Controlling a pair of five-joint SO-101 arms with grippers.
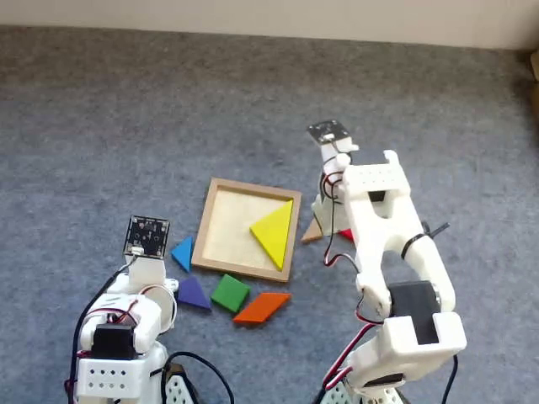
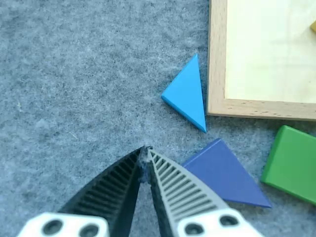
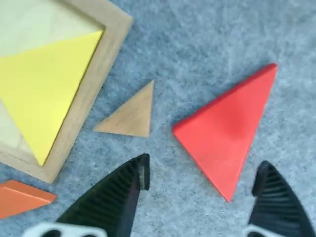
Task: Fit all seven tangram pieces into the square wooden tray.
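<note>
Left gripper (image 2: 147, 153) pressed together over the carpet, near the purple triangle (image 2: 222, 173) and blue triangle (image 2: 187, 94). My right gripper (image 3: 202, 170) is spread wide at the red triangle (image 3: 224, 133), with the wooden triangle (image 3: 131, 117) beside it. The tray (image 1: 205, 220) holds the yellow triangle (image 1: 274, 229). Green square (image 1: 230, 292) and orange parallelogram (image 1: 261, 307) lie just outside it.

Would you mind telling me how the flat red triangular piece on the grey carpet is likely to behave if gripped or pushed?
The flat red triangular piece looks rigid, so it should keep its shape when gripped. Lying flat, it is unlikely to roll or tip. Its smooth surface might slip in the right end effector; the grey carpet may resist pushing.
</note>
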